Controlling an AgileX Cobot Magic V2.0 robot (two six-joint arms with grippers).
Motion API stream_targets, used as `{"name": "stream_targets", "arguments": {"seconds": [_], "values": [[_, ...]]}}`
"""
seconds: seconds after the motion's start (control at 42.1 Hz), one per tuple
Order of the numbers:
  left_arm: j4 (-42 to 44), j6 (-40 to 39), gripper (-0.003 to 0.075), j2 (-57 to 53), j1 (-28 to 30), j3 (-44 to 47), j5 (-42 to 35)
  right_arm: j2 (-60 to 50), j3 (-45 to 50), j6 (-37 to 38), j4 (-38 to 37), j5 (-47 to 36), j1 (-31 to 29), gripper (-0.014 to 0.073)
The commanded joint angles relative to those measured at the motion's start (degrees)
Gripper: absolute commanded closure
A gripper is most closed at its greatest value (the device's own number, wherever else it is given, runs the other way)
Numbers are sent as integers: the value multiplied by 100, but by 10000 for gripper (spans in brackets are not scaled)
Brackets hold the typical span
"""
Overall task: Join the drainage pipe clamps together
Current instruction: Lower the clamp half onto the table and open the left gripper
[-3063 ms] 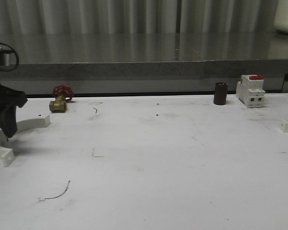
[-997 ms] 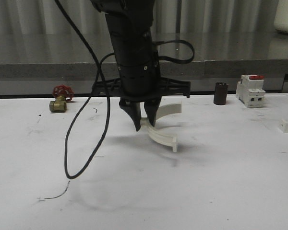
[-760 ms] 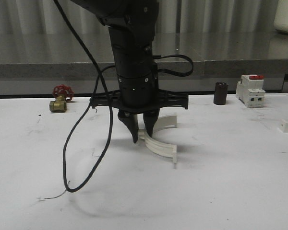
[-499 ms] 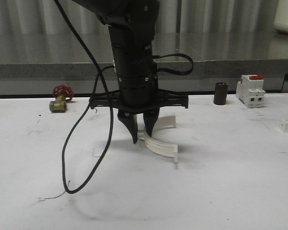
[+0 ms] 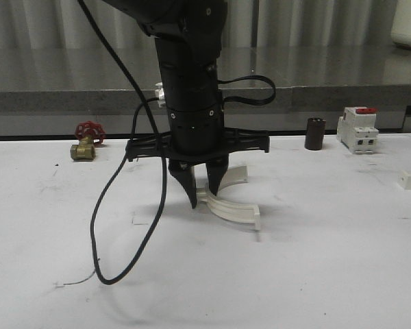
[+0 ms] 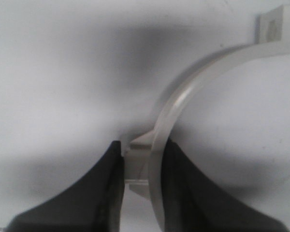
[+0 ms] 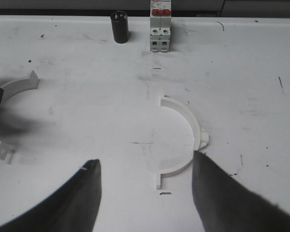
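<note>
Firmly clamped: left gripper (image 5: pixel 204 190) on clamp (image 5: pixel 229 203)

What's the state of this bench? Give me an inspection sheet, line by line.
Surface: white table, scuffed, dark marks.
Job's things: held clamp half in the left gripper; second clamp half lying loose, apart.
Clutter: brass valve, dark cylinder, white breaker along the far edge.
Grippers: left gripper shut on held clamp half; right gripper open above second clamp half.
Cables: black cable loops down from left arm to the table.
Surroundings: grey ledge behind.
</note>
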Motion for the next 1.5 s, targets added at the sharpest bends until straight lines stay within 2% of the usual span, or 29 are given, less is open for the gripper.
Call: {"name": "stream_targets", "arguments": {"seconds": [0.0, 0.831, 0.926, 1.045, 1.092, 1.258, 1.33, 1.472], "values": [[0, -82, 614, -370, -20, -184, -38, 5, -195, -62, -42, -372, -41, 146], [-91, -201, 612, -248, -34, -173, -110, 5, -195, -62, -42, -372, -41, 146], [-73, -201, 554, -248, -34, -173, -85, 5, -195, -62, -42, -372, -41, 146], [-53, -201, 403, -259, -34, -173, -85, 5, -195, -62, -42, -372, -41, 146], [-53, -201, 369, -259, -34, -173, -63, 5, -195, -62, -42, -372, -41, 146], [153, -95, 365, -432, -55, -173, -28, 5, -195, -62, -42, -372, -41, 146], [301, 201, 365, -632, -79, -173, -39, 5, -195, -62, -42, -372, -41, 146], [329, 1724, 365, -1323, -79, -173, -146, 5, -195, -62, -42, -372, -41, 146]]}}
